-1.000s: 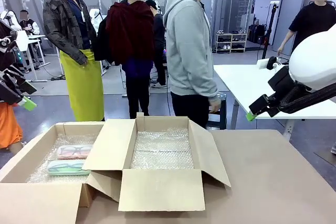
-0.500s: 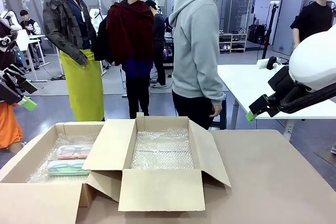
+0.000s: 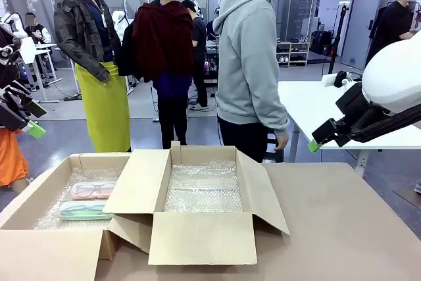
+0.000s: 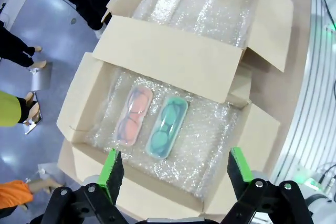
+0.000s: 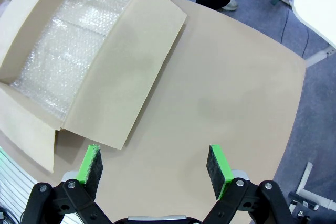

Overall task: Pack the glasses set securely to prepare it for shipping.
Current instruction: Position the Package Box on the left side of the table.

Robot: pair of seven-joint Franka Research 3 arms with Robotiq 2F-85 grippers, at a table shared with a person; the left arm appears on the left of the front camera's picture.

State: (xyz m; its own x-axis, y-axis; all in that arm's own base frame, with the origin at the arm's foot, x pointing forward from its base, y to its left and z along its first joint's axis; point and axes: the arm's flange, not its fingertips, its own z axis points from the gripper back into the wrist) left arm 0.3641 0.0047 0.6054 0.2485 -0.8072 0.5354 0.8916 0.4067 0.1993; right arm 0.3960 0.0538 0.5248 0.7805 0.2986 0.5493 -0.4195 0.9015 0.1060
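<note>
Two small flat round-cornered cases are seen lying side by side, just apart, on bubble wrap inside the left brown cardboard box (image 4: 84, 98): the pale pink case (image 4: 134, 115) and the mint green case (image 4: 167, 126). A second bubble-lined cardboard box (image 3: 204, 238) is set beside it on the tan worktop (image 5: 236, 103). The left claw (image 4: 173, 169) is held spread wide above the cases, nothing gripped. The right claw (image 5: 155, 166) is likewise spread wide, empty, above bare worktop.
</note>
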